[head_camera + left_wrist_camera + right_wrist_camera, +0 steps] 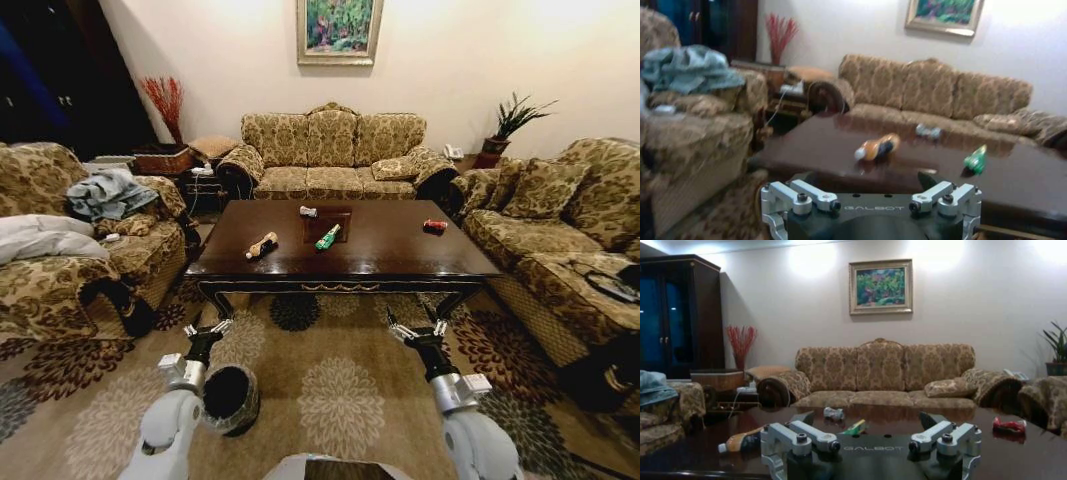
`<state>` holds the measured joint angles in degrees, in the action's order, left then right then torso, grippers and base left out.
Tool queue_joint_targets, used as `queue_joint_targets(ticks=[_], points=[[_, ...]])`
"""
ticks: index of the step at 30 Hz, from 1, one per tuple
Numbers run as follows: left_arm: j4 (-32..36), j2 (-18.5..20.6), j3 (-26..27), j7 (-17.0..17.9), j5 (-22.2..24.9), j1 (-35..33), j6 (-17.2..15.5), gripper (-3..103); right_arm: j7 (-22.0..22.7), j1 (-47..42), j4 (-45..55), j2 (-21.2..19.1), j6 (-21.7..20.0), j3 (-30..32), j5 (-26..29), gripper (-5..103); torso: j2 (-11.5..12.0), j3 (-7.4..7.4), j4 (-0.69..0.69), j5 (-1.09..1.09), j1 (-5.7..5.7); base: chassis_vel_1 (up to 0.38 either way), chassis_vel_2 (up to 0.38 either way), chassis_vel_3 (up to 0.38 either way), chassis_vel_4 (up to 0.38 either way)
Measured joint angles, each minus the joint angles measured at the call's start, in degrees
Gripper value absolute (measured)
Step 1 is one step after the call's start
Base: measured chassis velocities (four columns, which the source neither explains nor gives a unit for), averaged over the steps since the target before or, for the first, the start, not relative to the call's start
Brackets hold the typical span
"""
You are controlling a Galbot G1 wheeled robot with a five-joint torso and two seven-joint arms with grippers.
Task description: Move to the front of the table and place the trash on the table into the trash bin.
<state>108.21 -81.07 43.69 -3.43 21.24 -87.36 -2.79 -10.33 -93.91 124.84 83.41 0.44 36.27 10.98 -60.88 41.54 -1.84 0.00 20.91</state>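
Note:
The dark brown table (390, 262) stands just ahead on the carpet. Four bits of trash lie on it: a tan-and-dark bottle-like piece (262, 245) (877, 147) (740, 441), a green wrapper (327, 238) (975, 160) (855, 428), a white scrap (308, 211) (928, 131) (833, 413) and a red piece (435, 225) (1009, 425). The black trash bin (232, 398) sits on the floor beside my left arm. My left gripper (208, 327) (867, 177) and right gripper (417, 328) (867, 419) hover open and empty short of the table's near edge.
Patterned sofas surround the table: one behind it (330, 150), one left (70, 260) with clothes piled on it, one right (570, 240). A side table (195, 185) stands at the back left and a potted plant (505, 130) at the back right.

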Motion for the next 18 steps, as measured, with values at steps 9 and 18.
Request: queue_joint_targets(ticks=[9,18], points=[[-16.2,2.2,-0.1,0.6,-2.6,4.3,0.5,100,0.3,0.2,-1.4,-0.3,1.9,-0.1,0.7,100,0.0,0.00,0.01,-0.03,0.01,0.095,0.110,-0.094,-0.098],[-30.7,7.2,0.1,1.5,-10.6,8.9,-0.8,100,0.2,0.3,-2.7,-0.3,3.0,-0.9,0.6,100,0.0,0.01,0.01,-0.01,0.01,0.013,0.006,-0.012,-0.011]])
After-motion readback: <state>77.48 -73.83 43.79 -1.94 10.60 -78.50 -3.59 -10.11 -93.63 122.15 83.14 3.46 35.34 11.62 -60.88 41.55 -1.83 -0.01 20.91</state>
